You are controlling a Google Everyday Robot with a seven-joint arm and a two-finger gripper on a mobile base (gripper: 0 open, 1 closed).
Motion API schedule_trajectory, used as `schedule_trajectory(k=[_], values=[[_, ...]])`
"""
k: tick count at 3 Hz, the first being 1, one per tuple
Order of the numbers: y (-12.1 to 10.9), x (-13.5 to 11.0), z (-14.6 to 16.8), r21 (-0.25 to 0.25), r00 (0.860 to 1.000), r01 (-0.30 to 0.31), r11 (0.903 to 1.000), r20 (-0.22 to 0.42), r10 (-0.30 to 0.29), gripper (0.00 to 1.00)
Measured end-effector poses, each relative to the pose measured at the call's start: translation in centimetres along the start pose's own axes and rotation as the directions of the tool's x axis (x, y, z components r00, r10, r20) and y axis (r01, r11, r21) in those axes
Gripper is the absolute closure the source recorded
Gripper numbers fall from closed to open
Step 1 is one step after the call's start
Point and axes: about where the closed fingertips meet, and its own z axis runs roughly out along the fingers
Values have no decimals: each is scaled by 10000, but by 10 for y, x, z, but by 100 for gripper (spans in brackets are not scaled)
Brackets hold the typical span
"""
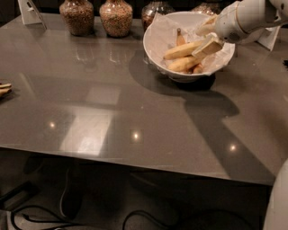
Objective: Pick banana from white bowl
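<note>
**A:** Camera view, one question first: where is the banana [182, 50]?

**B:** In the white bowl [167, 72], at the far right of the desk [90, 112]. It lies nearly level on crumpled white paper [157, 33], running left to right, uppermost in the pile.

**A:** And the gripper [206, 38]?

**B:** It reaches in from the right, over the bowl's right rim. The fingers [209, 46] stand apart, the upper near the rim and the lower touching the banana's right end. I see no squeeze on the peel, so I judge the grasp is being set, not made.

**A:** So the next move?

**B:** Probably to close on that right end, then lift straight up, clear of the rim. A hold so close to the tip may let the long fruit droop or swing, so a firm, slow lift seems wise.

**A:** What else is in the bowl?

**B:** A shorter plump banana [184, 64] just below the long one and touching it, a thin orange-brown piece [180, 37] standing against the far wall, and another small one [198, 68] at the near right. Any of these could be dragged along.

**A:** Other containers?

**B:** Glass jars along the far edge: two full of brown grain-like stuff, the left jar [76, 15] and the middle jar [116, 17], then a darker jar [155, 10] behind the bowl, all well apart from the gripper.
</note>
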Motion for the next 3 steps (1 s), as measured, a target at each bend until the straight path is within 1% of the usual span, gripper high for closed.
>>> schedule_trajectory(k=[1, 2, 3], values=[[1, 13, 10, -253, 9997, -158, 9996, -168, 153, 44], [-1, 16, 11, -236, 9996, -221, 9995, -181, 217, 45], [-1, 16, 12, -244, 9996, -230, 9994, -175, 226, 54]])
